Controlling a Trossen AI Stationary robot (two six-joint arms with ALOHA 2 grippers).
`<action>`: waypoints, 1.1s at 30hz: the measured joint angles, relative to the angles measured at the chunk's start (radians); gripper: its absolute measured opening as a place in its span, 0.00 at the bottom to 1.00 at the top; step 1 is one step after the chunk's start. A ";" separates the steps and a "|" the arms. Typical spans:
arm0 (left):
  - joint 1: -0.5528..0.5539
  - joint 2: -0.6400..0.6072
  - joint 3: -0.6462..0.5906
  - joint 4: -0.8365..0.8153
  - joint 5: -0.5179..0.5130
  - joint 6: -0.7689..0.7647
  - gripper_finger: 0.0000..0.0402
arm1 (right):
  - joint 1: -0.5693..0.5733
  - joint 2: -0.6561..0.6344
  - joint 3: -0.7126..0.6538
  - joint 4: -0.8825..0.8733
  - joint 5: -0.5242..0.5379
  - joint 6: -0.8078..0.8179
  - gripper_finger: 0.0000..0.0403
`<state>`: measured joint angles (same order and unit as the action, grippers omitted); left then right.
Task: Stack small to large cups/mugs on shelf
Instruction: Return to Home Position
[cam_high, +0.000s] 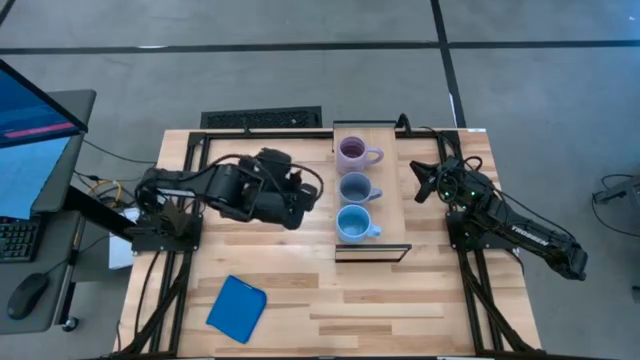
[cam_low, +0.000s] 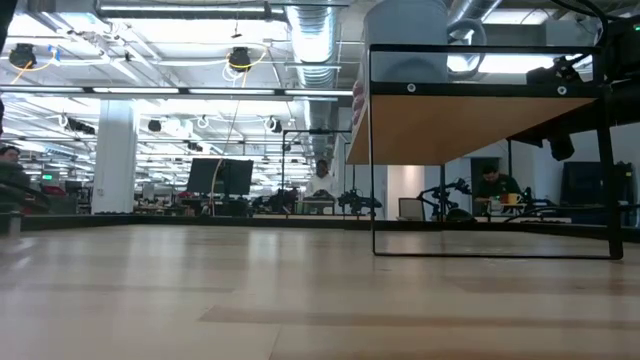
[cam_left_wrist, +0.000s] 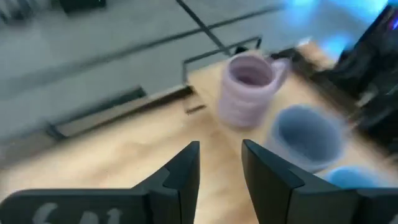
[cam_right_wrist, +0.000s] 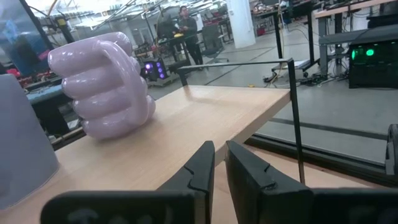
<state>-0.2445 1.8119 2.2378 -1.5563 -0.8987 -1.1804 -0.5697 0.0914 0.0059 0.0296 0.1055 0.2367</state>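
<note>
Three mugs stand upright in a row on the light-wood shelf (cam_high: 385, 210). The pale purple mug (cam_high: 352, 153) is at the far end, the grey-blue mug (cam_high: 355, 187) in the middle and the light blue mug (cam_high: 353, 223) at the near end. My left gripper (cam_high: 312, 195) hovers just left of the shelf, open and empty. Its wrist view (cam_left_wrist: 221, 155) shows the purple mug (cam_left_wrist: 249, 87) and the grey-blue mug (cam_left_wrist: 308, 134) ahead. My right gripper (cam_high: 418, 185) is just right of the shelf, slightly open and empty (cam_right_wrist: 219, 155), and faces the purple mug (cam_right_wrist: 106, 84).
A flat blue square pad (cam_high: 237, 308) lies on the tabletop at the near left. The shelf's dark wire frame (cam_low: 490, 250) stands on the table. A monitor and a keyboard (cam_high: 15, 238) sit off the table's left edge.
</note>
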 joint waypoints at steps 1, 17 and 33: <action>0.001 -0.014 -0.017 0.002 -0.016 0.075 0.28 | 0.000 0.000 0.000 0.001 0.000 0.000 0.16; -0.030 -0.313 -0.309 0.013 -0.220 0.303 0.03 | 0.055 -0.002 0.008 0.267 -0.088 0.017 0.16; -0.200 -0.751 -1.066 0.465 -0.447 0.281 0.00 | 0.326 -0.001 0.307 -0.135 -0.105 -0.150 0.16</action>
<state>-0.4447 1.0609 1.1716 -1.0918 -1.3454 -0.8999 -0.2440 0.0902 0.3132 -0.1049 0.0003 0.0864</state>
